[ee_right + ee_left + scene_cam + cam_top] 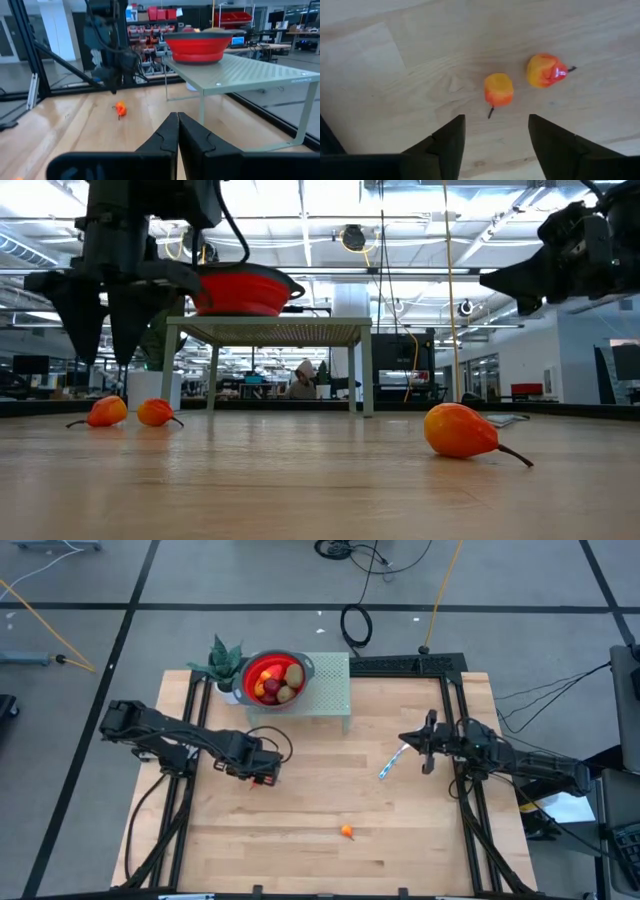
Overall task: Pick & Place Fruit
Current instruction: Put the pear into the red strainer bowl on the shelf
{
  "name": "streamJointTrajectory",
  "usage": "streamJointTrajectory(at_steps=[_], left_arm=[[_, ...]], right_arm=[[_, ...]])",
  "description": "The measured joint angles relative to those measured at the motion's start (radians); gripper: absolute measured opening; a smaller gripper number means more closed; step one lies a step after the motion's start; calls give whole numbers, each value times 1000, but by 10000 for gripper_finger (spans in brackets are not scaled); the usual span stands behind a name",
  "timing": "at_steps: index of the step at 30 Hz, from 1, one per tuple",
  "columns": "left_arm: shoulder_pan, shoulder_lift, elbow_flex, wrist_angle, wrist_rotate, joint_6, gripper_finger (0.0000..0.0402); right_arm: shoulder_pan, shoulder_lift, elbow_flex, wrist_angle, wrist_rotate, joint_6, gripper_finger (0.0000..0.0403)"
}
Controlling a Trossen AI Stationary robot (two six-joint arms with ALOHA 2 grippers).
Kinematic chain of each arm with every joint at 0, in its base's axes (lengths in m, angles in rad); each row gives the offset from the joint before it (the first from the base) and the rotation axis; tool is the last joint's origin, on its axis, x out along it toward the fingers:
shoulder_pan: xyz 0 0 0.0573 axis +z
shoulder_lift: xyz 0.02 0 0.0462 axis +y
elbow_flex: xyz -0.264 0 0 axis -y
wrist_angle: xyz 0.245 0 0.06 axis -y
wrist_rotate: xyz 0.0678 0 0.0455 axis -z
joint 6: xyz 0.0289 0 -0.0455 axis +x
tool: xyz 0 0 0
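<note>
Two small orange fruits (pixel 498 90) (pixel 546 70) lie side by side on the wooden table, each with a short dark stem. My left gripper (pixel 496 135) hangs open above them, pointing down, fingers clear of both; the low view shows it (pixel 100 330) above the pair (pixel 107 412) (pixel 155 413). A third orange fruit (pixel 346 832) lies alone near the front edge. The red bowl (pixel 272 680) holds several fruits. At the table's right side my right gripper (pixel 177 132) is shut with nothing in it, pointing level.
The bowl stands on a pale green perforated stand (pixel 330 690) at the far edge, beside a small green plant (pixel 222 662). A blue-and-white stick (pixel 392 762) lies on the wood near my right gripper (pixel 426 743). Bare wood stretches across the middle and front.
</note>
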Motion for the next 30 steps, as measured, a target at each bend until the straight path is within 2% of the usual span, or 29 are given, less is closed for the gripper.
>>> streamJointTrajectory(at_steps=[6, 30], left_arm=[[2, 0, -42, 51, -1, 1, 236], [2, 3, -240, 320, -1, 35, 237]], right_arm=[[0, -32, 0, 0, 0, 7, 0], [0, -33, 0, -6, 0, 2, 0]])
